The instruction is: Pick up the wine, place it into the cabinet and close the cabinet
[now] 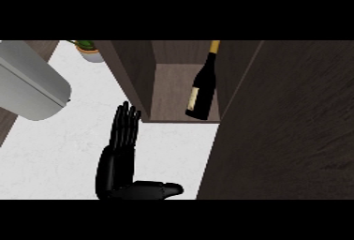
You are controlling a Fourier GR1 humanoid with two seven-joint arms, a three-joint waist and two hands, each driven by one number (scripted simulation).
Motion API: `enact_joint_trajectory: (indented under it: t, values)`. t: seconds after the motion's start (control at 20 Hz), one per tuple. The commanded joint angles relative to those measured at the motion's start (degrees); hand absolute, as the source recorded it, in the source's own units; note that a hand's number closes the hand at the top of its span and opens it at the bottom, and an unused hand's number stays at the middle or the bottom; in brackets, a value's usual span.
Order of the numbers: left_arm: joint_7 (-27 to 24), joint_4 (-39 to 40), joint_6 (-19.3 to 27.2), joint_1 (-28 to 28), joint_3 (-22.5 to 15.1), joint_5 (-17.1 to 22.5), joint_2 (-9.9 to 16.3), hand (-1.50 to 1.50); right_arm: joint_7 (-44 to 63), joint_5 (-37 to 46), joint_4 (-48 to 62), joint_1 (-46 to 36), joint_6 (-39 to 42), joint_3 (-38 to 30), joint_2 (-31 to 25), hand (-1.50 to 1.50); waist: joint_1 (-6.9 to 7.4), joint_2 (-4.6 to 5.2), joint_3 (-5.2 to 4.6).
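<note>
wine bottle (201, 91) standing on the shelf inside the open cabinet (181, 96): dark glass body, long narrow neck wrapped in yellow foil at the top, and a pale label with a gold tone on the side of the body. seen from steeply above, the bottle appears slanted, with its neck toward the upper edge of the view and its base near the front lip of the shelf, toward the right side of the compartment. no hand touches it. the cabinet interior is a brown wood tone, bounded by a dark side panel at left and, at right, by the broad dark-brown cabinet door (283, 126), which fills most of the right part of the view and stands open. left hand (119, 161): black, on the lower middle of the view, fingers straight and held together pointing up toward the cabinet's left panel, thumb spread out to the right, holding nothing; its fingertips lie just beside the lower front corner of that panel. the right hand does not show. the counter (55, 150) is white with a faint marbled pattern. at upper left lies a large rounded grey object (31, 84) whose identity cannot be told, and beyond it a small potted plant (88, 49) in a pale pot stands near the cabinet's left side.
</note>
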Motion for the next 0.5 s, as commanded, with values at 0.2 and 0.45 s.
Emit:
enact_joint_trajectory:
  t: [0.2, 0.45]
  values:
    - [-2.6, -11.8, -3.9, 12.7, 1.9, 1.1, 9.2, -1.5, 6.4, -2.8, -9.7, 0.4, 4.2, 12.0, -2.2, 1.5, 0.58, 0.02, -0.12]
    - [-1.2, -14.5, -6.7, 15.4, 7.2, 3.9, 14.1, -1.5, 9.8, 3.6, -10.0, -3.4, 2.0, 20.5, 0.9, 1.5, 0.12, -0.17, -0.21]
